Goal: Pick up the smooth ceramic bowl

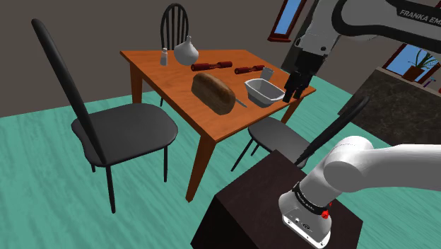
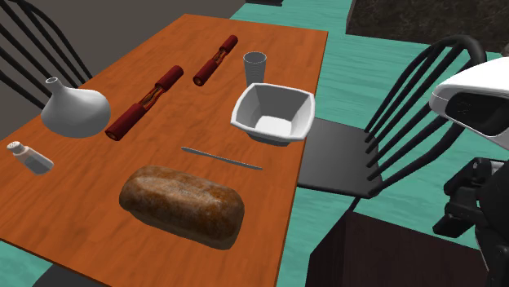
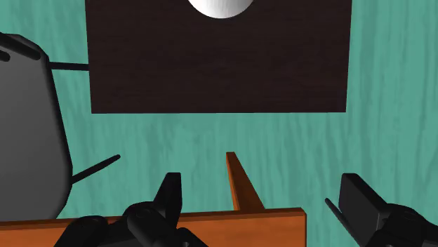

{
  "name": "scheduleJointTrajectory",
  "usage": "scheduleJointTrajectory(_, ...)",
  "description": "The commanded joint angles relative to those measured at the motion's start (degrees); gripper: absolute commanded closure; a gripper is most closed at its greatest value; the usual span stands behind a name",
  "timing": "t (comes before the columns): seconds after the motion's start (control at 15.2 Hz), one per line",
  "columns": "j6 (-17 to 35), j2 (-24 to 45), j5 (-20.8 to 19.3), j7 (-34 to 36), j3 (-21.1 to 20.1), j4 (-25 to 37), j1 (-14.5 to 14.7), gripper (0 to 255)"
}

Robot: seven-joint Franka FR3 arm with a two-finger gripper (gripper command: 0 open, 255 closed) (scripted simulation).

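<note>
Currently tool (image 1: 290,95) wide open, empty, hanging just beside bowl (image 1: 263,92), off table (image 1: 162,71) edge; best shift over bowl, straddle near wall, descend, then close.

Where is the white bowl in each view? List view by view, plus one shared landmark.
Shoulder view: bowl at the right edge of the table, beside the claw.
Second exterior view: bowl at upper middle, just below the grey cup.
Wrist view: the open claw looks past a table corner to the floor.
Shared landmark: the orange-brown table.
</note>
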State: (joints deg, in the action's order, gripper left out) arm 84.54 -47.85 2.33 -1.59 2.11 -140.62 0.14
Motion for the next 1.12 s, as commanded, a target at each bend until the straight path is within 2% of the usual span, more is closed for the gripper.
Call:
scheduleJointTrajectory(0.0,0.0,0.0,0.0,0.0,0.0,0.0,0.0,0)
scheduleJointTrajectory(0.53,14.1,11.0,-7.1,-5.1,3.7,-0.3,-2.4,0)
scheduleJointTrajectory(1.06,26.9,24.7,-12.6,-8.7,7.2,4.0,-4.6,0)
